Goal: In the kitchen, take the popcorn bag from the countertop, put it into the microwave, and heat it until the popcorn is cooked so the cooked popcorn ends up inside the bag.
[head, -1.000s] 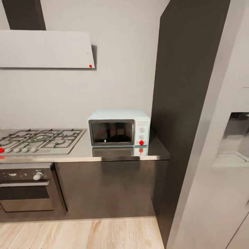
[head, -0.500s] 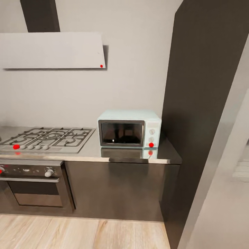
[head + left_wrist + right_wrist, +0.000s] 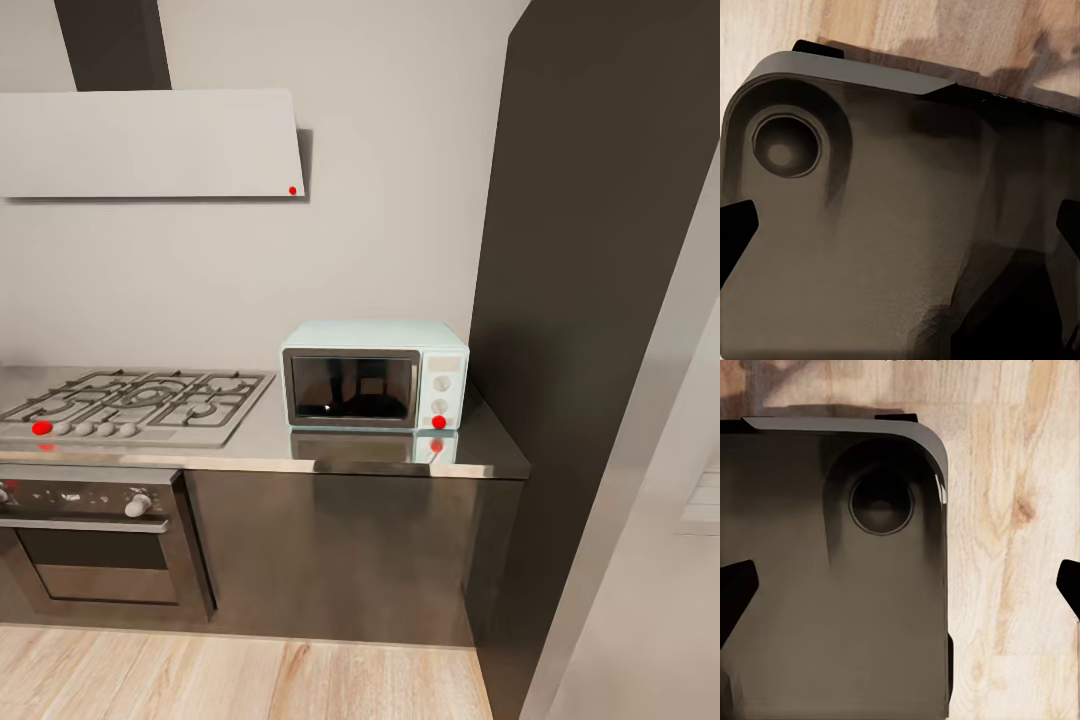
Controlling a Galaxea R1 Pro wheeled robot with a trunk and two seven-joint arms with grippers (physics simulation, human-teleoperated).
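Observation:
The pale blue microwave (image 3: 375, 375) stands with its dark glass door shut at the right end of the glossy steel countertop (image 3: 265, 443) in the kitchen. A red dot glows low on its cream knob panel. The popcorn bag and the popcorn are out of view. My left gripper (image 3: 900, 240) hangs open over the robot's dark base (image 3: 870, 195), its black fingertips (image 3: 735, 232) wide apart with nothing between them. My right gripper (image 3: 900, 592) is also open and empty, above the base and the wooden floor (image 3: 1020, 510).
A steel gas hob (image 3: 140, 400) lies left of the microwave, under a flat white hood (image 3: 150, 145). A steel oven (image 3: 95, 545) sits below it. A tall dark cabinet (image 3: 590, 300) walls off the counter's right end, with a pale panel (image 3: 650, 580) nearer. Wooden floor (image 3: 230, 680) lies before the cabinets.
The whole head view has shifted: the microwave, hob and hood now sit further right in the picture than a second ago. Nothing on the counter has moved itself.

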